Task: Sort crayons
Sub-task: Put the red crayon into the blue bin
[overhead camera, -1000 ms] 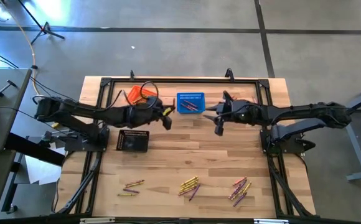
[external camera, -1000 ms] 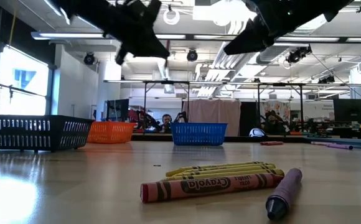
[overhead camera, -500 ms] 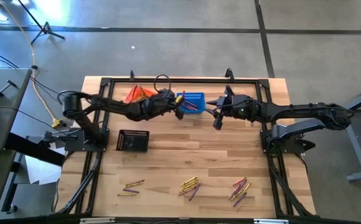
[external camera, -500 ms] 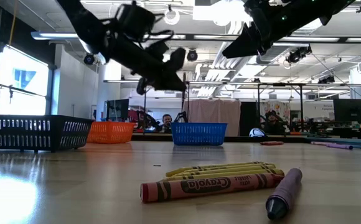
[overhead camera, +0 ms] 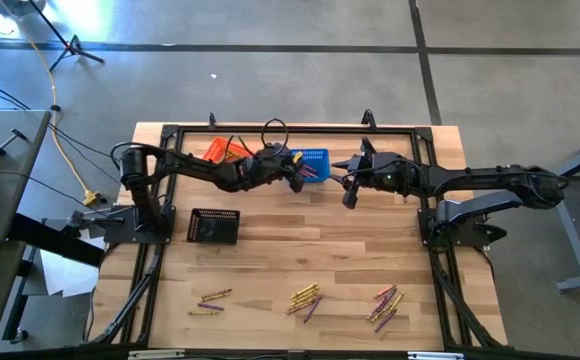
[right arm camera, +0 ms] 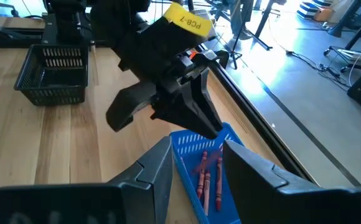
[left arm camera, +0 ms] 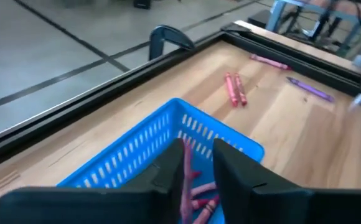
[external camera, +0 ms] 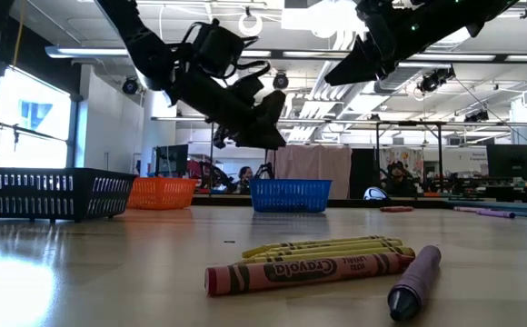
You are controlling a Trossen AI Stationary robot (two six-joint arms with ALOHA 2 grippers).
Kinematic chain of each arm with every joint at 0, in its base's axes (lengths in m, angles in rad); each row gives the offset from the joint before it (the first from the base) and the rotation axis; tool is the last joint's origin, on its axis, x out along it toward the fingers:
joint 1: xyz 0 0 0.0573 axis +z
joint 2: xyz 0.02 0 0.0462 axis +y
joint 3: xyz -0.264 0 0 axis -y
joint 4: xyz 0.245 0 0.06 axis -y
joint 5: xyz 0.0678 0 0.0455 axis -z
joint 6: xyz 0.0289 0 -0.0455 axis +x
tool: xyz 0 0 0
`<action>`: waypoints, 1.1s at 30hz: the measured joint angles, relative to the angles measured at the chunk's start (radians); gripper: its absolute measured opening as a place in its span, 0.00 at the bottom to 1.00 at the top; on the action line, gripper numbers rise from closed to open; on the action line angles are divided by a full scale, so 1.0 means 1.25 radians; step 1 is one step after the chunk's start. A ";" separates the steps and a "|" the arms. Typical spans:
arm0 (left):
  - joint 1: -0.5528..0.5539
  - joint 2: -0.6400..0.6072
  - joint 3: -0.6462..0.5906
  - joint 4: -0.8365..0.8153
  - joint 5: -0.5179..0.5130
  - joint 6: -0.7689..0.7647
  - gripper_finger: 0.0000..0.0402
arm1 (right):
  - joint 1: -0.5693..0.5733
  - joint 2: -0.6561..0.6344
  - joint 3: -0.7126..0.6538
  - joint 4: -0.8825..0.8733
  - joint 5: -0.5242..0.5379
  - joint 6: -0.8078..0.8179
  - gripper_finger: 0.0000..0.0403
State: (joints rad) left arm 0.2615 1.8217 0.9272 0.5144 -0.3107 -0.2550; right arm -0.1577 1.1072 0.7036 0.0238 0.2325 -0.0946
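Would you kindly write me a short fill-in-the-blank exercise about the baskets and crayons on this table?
1. The left gripper hovers over the ____ basket.
2. The crayons lying inside that basket are ____.
3. The orange basket stands between the blue one and the ____ basket.
4. In the low view, the red crayon nearest the camera lies ____ on the table.

Missing words: blue; red; black; flat
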 joint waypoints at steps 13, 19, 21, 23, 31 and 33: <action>-0.016 -0.099 0.001 -0.051 0.591 -0.071 0.28 | 0.000 0.000 0.000 -0.073 0.000 -0.001 0.32; -0.087 -0.165 0.001 -0.228 0.732 -0.159 0.25 | 0.000 0.000 0.000 -0.099 0.000 0.020 0.32; -0.129 -0.183 0.001 -0.324 0.736 -0.184 0.24 | 0.000 0.000 0.000 -0.108 0.000 0.021 0.32; -0.177 -0.196 0.001 -0.428 0.737 -0.225 0.24 | 0.000 0.000 0.000 -0.117 0.000 0.021 0.32; -0.393 -0.212 0.000 -0.821 0.713 -0.483 0.24 | 0.000 0.000 0.000 -0.141 0.000 0.036 0.32; -0.448 -0.209 0.000 -0.862 0.692 -0.554 0.24 | 0.000 0.000 0.000 -0.143 0.000 0.035 0.32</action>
State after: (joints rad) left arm -0.2984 1.5608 0.9270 -0.5625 0.5537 -0.9478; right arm -0.1577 1.1069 0.7036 -0.1543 0.2329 -0.0502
